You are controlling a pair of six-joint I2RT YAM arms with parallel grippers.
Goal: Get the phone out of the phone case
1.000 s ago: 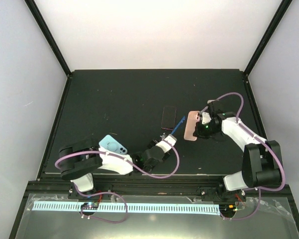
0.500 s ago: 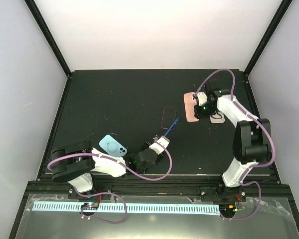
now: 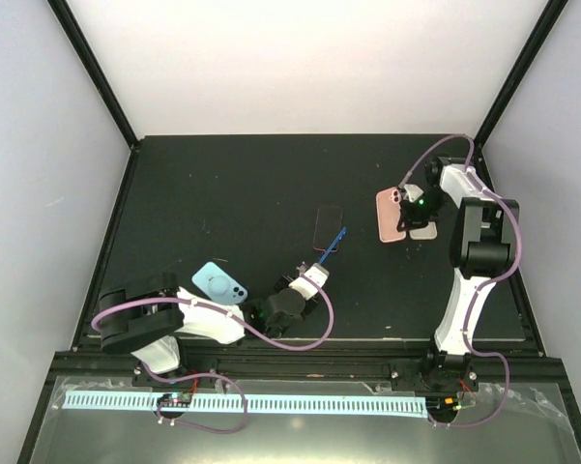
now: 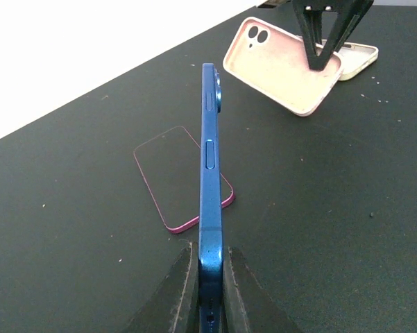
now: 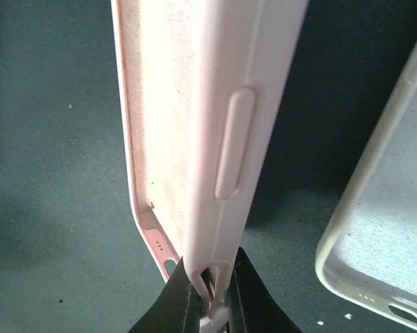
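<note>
Left gripper (image 4: 209, 260) is clamped on the blue phone (image 4: 209, 159). It is bare, held on its long edge above the table (image 3: 222, 184), near the middle of the near edge. Right gripper (image 5: 207, 274) is pinched on the long side rim of the pink case (image 5: 215, 104), which is empty, tilted and close to the right edge. 1 cream case (image 5: 388, 208) lies open side up just beside it. 1 magenta-rimmed phone (image 4: 182, 177) lies flat mid-table between the 2 grippers. 1 light-blue item (image 3: 219, 282) sits by our left arm, toward the near-left corner. We see bare surface along the far edge and into the far-left corner.
</note>
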